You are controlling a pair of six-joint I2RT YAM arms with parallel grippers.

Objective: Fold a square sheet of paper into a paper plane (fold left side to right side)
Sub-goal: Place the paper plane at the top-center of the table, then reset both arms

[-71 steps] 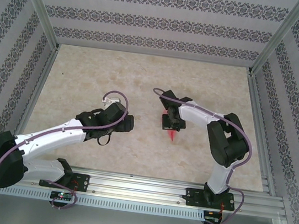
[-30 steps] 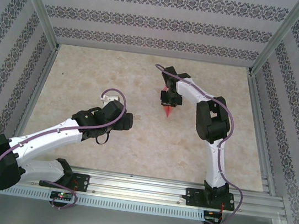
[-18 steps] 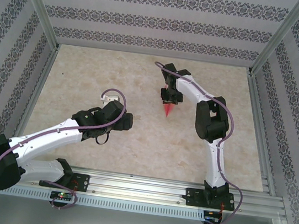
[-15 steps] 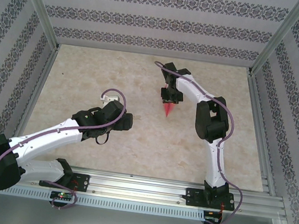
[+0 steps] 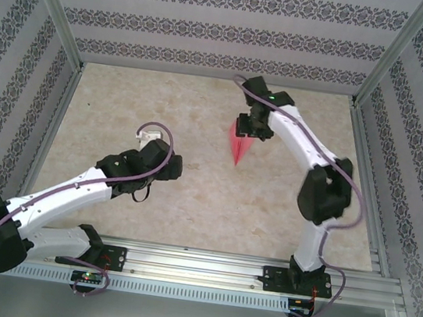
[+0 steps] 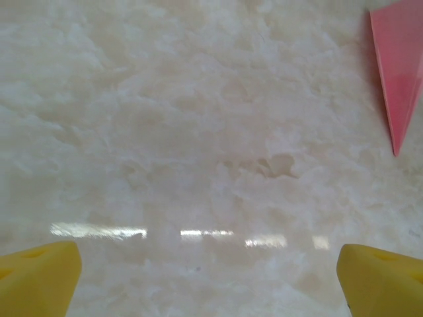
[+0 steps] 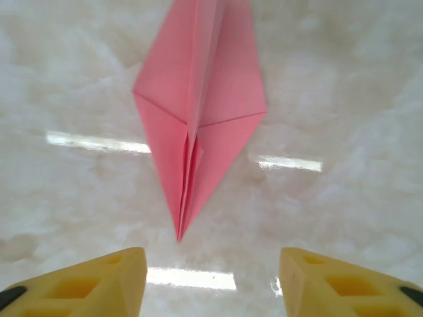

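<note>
The square sheet of paper is folded into a salmon-pink paper plane (image 5: 237, 142), a slim creased dart lying on the marble table with its point toward the near edge. In the right wrist view the paper plane (image 7: 198, 119) lies just ahead of my right gripper (image 7: 211, 281), whose yellow fingers (image 7: 99, 284) stand apart with nothing between them. From above, the right gripper (image 5: 249, 127) hovers at the plane's far end. My left gripper (image 6: 210, 287) is wide open over bare table, with the paper plane (image 6: 398, 66) ahead to its right. In the top view the left gripper (image 5: 161, 166) sits left of the plane.
The marble tabletop (image 5: 164, 104) is bounded by patterned walls and aluminium frame posts (image 5: 55, 10). A metal rail (image 5: 204, 264) with both arm bases runs along the near edge.
My right gripper has opened and let go of the paper plane, then drawn back upward. The plane now lies flat on the table. The left arm shifted slightly left.
</note>
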